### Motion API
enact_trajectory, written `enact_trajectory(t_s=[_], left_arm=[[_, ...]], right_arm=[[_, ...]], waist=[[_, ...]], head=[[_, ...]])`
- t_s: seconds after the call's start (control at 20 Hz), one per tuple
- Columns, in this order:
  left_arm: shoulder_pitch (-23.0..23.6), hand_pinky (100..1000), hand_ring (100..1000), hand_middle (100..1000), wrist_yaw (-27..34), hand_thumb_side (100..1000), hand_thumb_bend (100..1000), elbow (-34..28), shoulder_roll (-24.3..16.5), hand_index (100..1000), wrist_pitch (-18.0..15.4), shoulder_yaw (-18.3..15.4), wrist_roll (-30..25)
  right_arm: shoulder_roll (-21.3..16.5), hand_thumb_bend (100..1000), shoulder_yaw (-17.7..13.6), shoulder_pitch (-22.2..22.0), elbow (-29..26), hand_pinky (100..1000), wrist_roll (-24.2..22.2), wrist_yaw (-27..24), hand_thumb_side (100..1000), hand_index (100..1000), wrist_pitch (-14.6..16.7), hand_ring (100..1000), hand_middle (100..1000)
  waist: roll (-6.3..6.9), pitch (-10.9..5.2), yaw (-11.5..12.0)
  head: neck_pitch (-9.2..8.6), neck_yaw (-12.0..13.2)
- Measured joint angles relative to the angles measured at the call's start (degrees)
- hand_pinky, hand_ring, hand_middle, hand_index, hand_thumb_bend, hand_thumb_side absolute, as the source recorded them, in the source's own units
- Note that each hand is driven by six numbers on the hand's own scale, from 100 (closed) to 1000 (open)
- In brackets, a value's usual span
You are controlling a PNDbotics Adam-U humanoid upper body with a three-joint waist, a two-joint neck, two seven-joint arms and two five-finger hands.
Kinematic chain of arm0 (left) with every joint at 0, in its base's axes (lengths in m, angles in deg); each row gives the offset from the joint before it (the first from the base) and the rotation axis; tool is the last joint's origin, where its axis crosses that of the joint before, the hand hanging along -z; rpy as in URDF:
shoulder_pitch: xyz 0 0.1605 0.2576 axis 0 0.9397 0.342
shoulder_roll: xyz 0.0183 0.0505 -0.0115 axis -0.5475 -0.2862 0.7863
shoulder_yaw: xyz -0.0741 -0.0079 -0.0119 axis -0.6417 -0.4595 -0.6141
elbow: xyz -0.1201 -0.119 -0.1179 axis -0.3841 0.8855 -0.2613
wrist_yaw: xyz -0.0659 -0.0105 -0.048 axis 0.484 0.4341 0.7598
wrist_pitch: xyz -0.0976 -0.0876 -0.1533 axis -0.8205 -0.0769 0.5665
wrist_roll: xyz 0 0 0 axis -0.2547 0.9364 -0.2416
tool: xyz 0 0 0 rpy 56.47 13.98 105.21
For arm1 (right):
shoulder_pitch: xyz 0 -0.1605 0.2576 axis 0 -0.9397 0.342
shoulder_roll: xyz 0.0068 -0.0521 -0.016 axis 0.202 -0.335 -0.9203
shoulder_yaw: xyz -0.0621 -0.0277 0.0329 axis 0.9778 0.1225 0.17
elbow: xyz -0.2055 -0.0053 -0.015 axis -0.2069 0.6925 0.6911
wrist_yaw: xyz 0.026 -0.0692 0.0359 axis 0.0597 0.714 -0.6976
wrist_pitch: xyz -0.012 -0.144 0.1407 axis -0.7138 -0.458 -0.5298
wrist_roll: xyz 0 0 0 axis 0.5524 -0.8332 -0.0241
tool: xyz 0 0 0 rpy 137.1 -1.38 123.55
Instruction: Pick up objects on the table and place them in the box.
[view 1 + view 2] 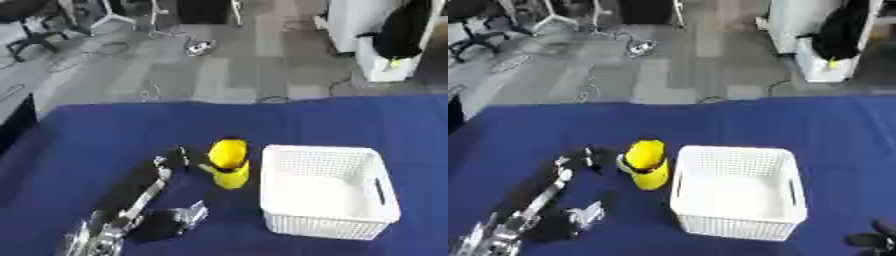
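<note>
A yellow bottle-shaped object (229, 167) with a dark band around its middle stands upright on the blue table (105, 135), just left of the white perforated box (324, 192). My left arm reaches in from the lower left. My left hand (178, 158) is open, a short way off the object's left side. The box looks empty inside. My right hand (873, 240) shows only in the right eye view, at the lower right corner, resting with its fingers spread.
The table's far edge runs across the middle of the view, with grey floor, cables, chair legs and a white cabinet (367, 30) beyond it. Bare blue cloth lies behind and to the right of the box.
</note>
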Motion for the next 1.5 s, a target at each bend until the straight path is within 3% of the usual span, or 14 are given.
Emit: enact_trajectory(t_s=[0.6, 1.1, 1.5], left_arm=[[-1.6, 910, 685, 800, 0.0, 782, 380, 0.0, -4.6, 832, -2.3, 1.1, 3.2], [-4.7, 919, 693, 804, 0.0, 778, 392, 0.1, -9.2, 830, -2.3, 2.0, 4.1], [-7.7, 915, 689, 798, 4.5, 793, 409, 2.9, -13.4, 823, -3.7, 3.9, 4.5]], right_arm=[[0.0, 897, 0.2, 0.0, 0.0, 524, 0.0, 0.1, 520, 1000, 0.0, 653, 803], [0.0, 898, 0.5, 0.0, 0.0, 524, 0.0, 0.1, 520, 1000, 0.0, 653, 803], [0.0, 900, 0.7, 0.1, 0.0, 524, 0.0, 0.5, 520, 1000, 0.0, 653, 804]], waist=[[0.11, 0.10, -0.6], [0.46, 0.22, -1.3], [0.59, 0.39, -1.9]], head=[[1.94, -0.1], [3.06, -0.2], [3.31, -0.2]])
